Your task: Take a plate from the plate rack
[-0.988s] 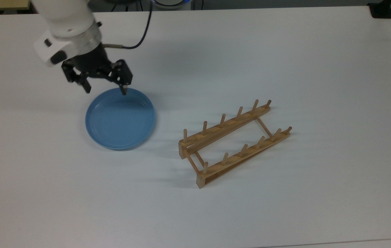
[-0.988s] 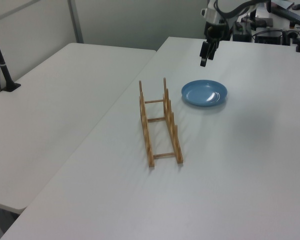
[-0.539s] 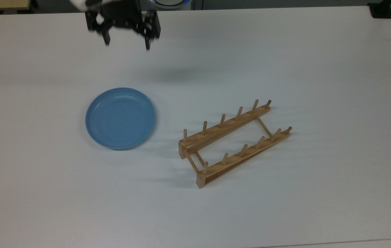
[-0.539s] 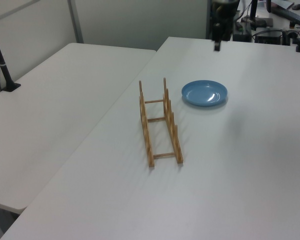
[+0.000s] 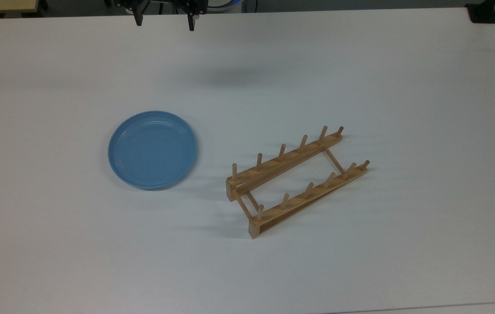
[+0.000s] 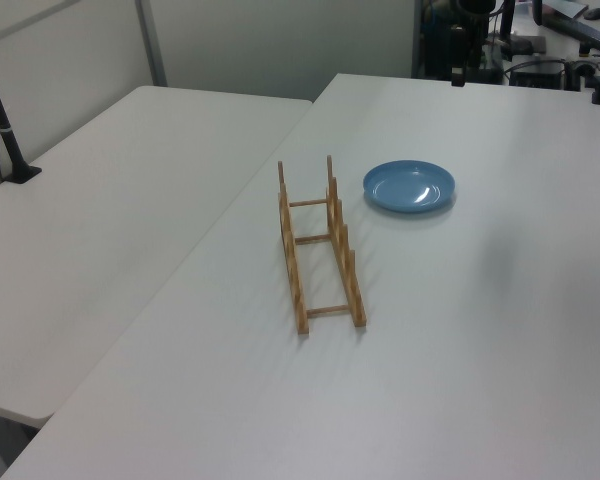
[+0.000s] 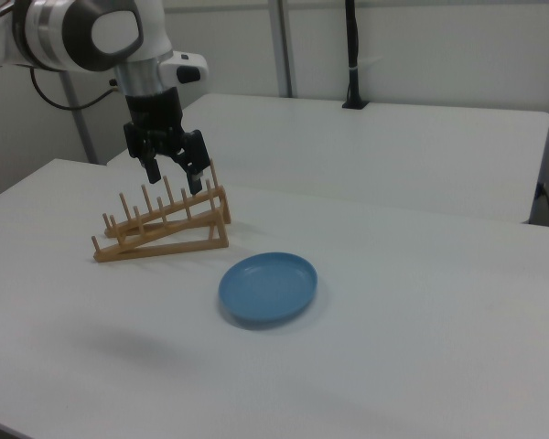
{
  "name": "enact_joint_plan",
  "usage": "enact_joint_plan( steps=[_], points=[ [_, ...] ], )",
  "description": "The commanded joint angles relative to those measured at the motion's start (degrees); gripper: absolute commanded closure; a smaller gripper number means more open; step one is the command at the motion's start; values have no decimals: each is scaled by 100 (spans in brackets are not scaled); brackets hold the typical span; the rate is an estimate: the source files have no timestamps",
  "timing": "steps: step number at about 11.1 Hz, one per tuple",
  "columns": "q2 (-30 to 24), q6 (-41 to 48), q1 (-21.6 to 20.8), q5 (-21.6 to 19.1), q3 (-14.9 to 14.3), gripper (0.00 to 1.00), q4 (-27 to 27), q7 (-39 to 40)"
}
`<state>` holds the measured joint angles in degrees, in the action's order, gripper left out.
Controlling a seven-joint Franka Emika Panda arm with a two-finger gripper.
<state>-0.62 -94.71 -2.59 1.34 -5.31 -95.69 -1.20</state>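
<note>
Since a second ago the arm has lifted off the plate's far rim and pulled back to the far edge of the counter [image 5: 361,65]; plate and rack lie where they did.

The counter is broad, white and smooth. On it the plate rack [image 5: 296,181] stands empty, its two pegged rails running slantwise in the top view, with no plate between any pegs. The plate [image 5: 152,149] lies flat, right way up, to the top view's left of the rack and apart from it, so the lift out of the rack looks already done. The gripper [image 7: 172,165] hangs high over the counter, its jaws spread wide and carrying nothing.

The plate looks like light, stiff plastic, unlikely to break but glossy and probably slippery. Lying flat, it offers only its raised rim: one finger inside, one outside, pinching the wall. A grip at one edge would let it tilt, so a firm squeeze seems wise.
</note>
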Motion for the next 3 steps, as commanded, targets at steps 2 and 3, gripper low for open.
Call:
enact_joint_plan(
  steps=[2, 3],
  points=[
    [-17, 67, -14, -160, -40, 0, -38, 102],
    [-17, 58, -5, -195, -49, 0, -29, 102]
  ],
)
